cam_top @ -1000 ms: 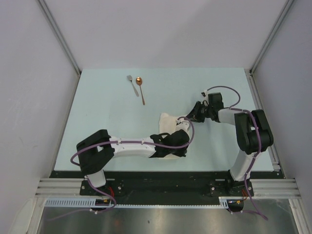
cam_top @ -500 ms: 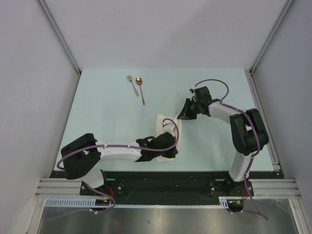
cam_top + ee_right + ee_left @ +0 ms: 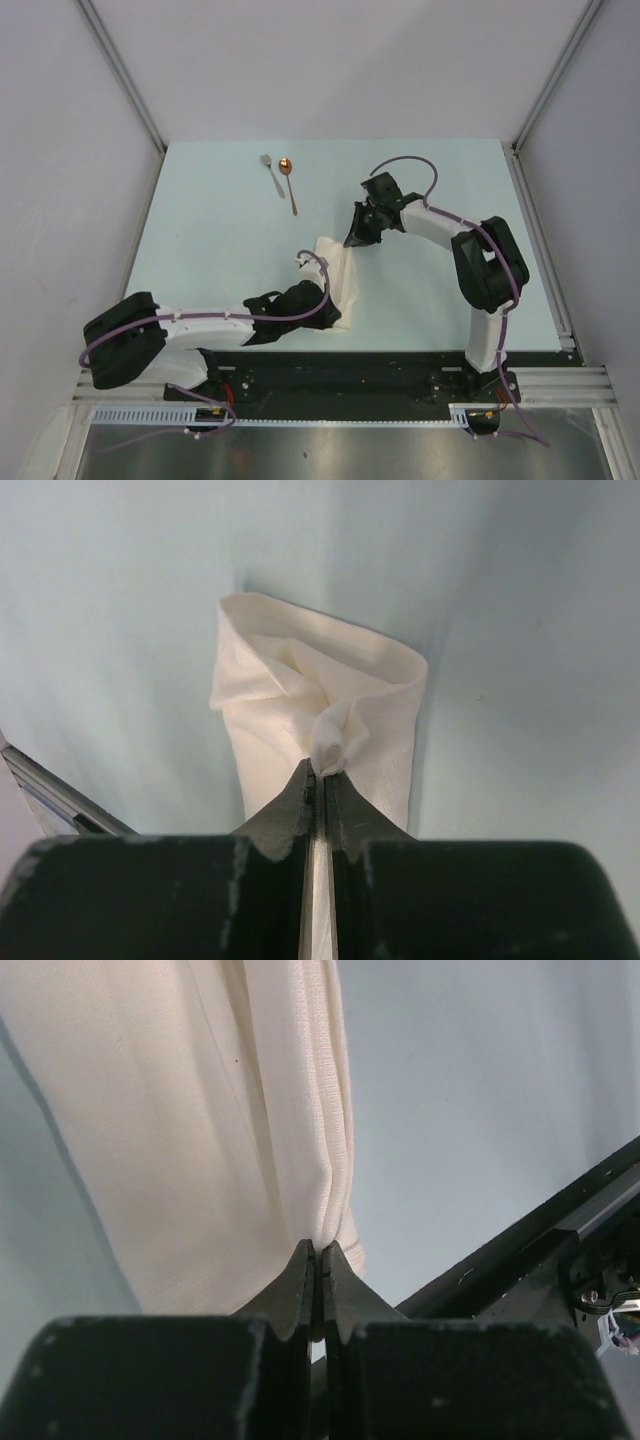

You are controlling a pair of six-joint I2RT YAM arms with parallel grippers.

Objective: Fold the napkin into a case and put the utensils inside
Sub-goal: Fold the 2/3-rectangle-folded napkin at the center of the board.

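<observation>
Fingers pinch cloth on both arms. Fork [image 3: 270,172] and spoon [image 3: 290,182] lie just left of centre, close together. Left gripper [image 3: 318,1252] holds the napkin's [image 3: 338,280] near end, right gripper [image 3: 322,773] its far end.

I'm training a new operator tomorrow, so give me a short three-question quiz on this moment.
1. True or false: the fork and spoon already lie inside the napkin.
2. What is pinching the napkin? A: left gripper only. B: right gripper only. C: both.
3. Which utensil lies nearer the napkin?
Key: 1 false; 2 C; 3 the spoon.
</observation>
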